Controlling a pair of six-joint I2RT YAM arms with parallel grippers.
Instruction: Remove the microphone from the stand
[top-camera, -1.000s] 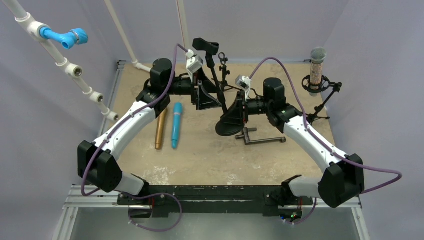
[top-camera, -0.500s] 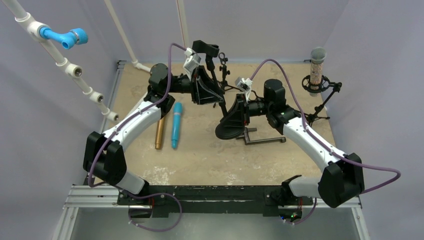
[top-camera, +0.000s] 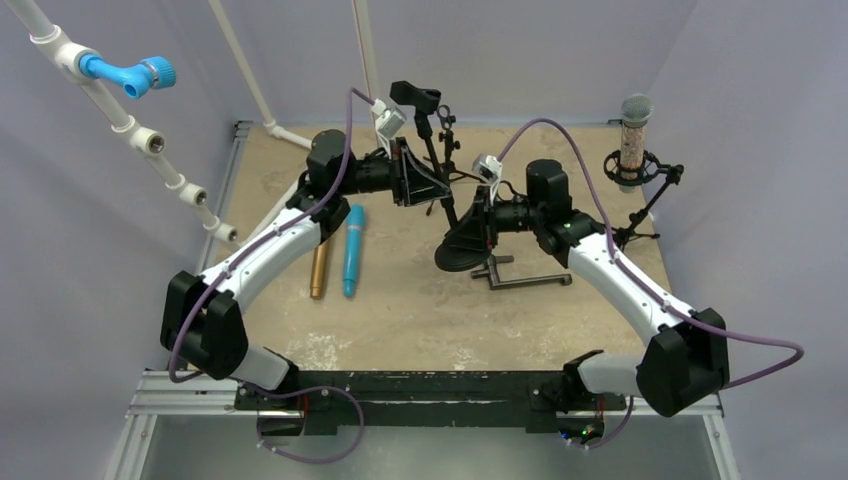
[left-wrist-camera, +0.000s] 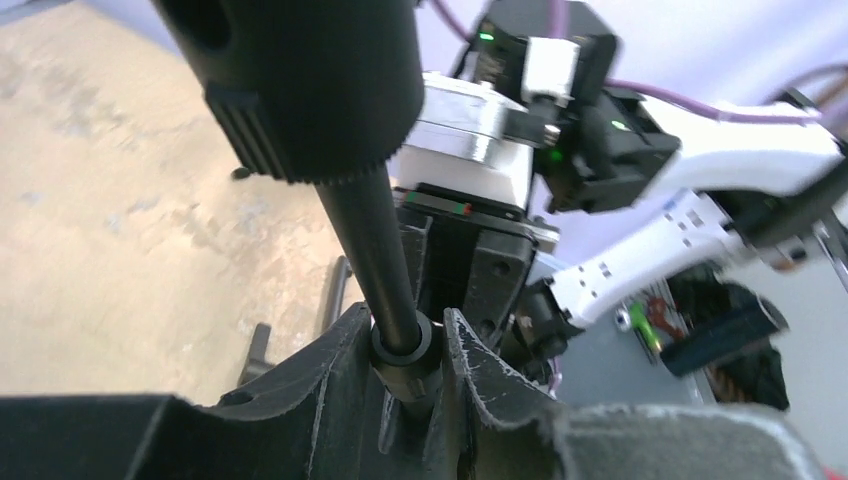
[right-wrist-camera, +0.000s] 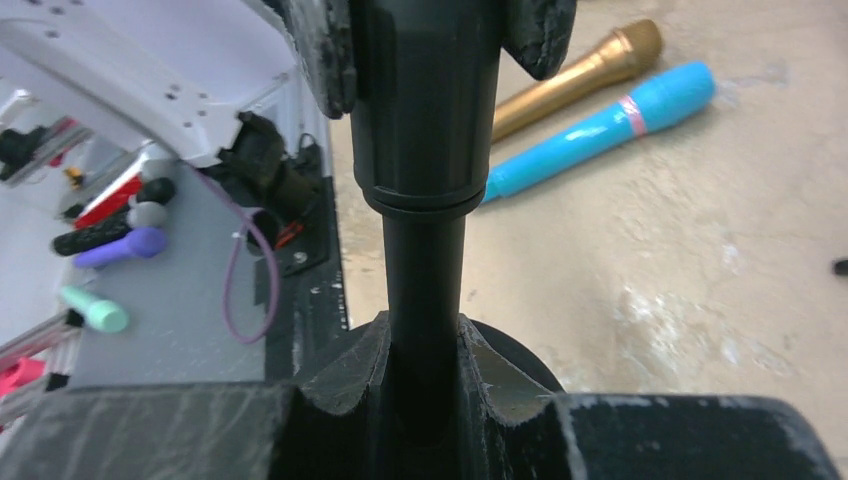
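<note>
Tan worktop: black round-based microphone stand, pole clamped by left end effector and right end effector. Grey-headed microphone is held upright in right-rear shock mount, well apart. Risk judged: stand could be toppled by uneven pulling.

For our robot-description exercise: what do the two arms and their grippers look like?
The left arm and right arm have white shells and black joint housings; a purple cable runs along each. The left gripper and right gripper are black, with scuffed pale edges.
</note>
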